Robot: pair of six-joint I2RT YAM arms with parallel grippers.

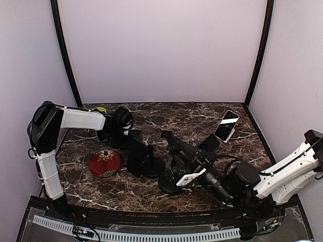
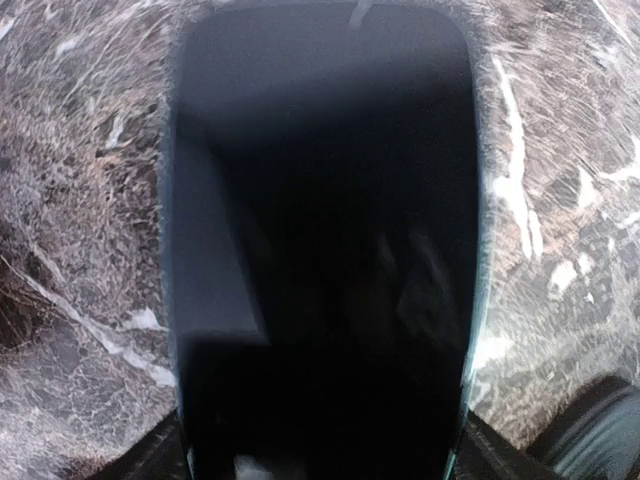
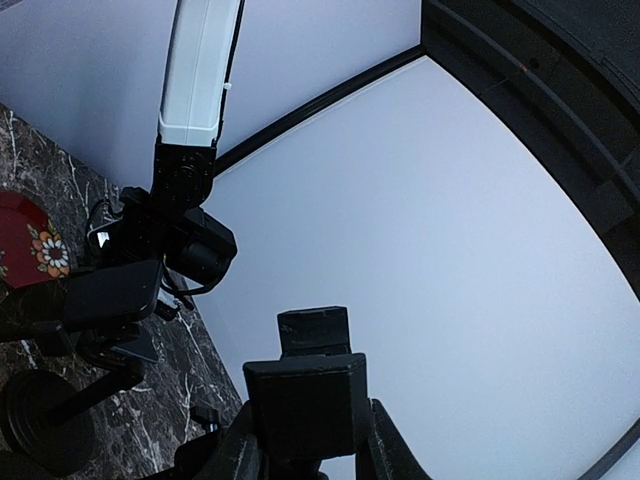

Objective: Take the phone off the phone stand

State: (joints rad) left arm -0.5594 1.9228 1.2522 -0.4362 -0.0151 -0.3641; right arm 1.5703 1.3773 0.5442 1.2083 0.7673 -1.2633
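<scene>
In the left wrist view a dark phone [image 2: 320, 240] fills the frame, lying just above the marble table [image 2: 80, 200]. My left gripper [image 2: 320, 465] is open around its near end, with the fingers [image 2: 150, 460] showing at the phone's lower corners. In the top view the left gripper [image 1: 120, 130] is at the back left of the table. My right gripper [image 3: 310, 455] is shut on the black cradle of a phone stand [image 3: 305, 395], which holds no phone. In the top view that stand [image 1: 174, 151] is at the table's middle, with the right gripper [image 1: 185, 162] on it.
A second black stand [image 1: 143, 160] stands left of the held one. A red flowered dish [image 1: 105, 162] lies at the left front. A light phone [image 1: 226, 125] and a dark phone [image 1: 210, 143] lie at the back right. A green object [image 1: 99, 109] lies behind the left arm.
</scene>
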